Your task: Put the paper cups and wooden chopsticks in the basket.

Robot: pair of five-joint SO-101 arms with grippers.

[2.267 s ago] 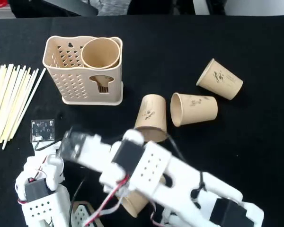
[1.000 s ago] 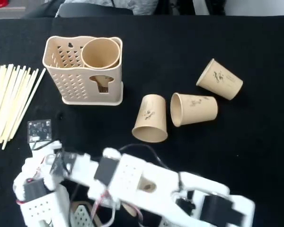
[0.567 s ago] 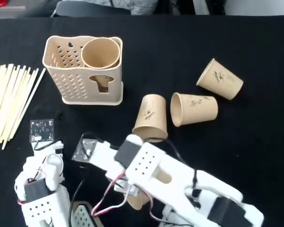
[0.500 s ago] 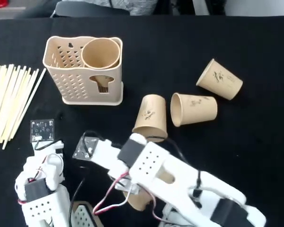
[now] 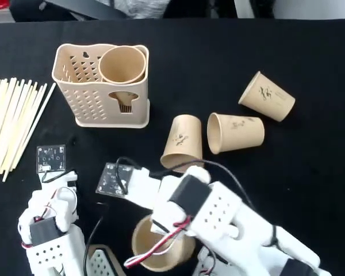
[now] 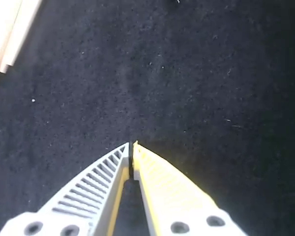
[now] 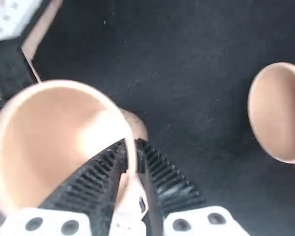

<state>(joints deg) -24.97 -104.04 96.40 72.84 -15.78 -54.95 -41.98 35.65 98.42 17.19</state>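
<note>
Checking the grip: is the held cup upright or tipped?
Upright: the cup shows its open mouth upward, rim pinched in the right claw.

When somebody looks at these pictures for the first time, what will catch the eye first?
The right gripper pinches the rim of a paper cup near the front of the table. Farther back, three more cups lie on their sides, and a basket at the back left holds one upright cup.
</note>
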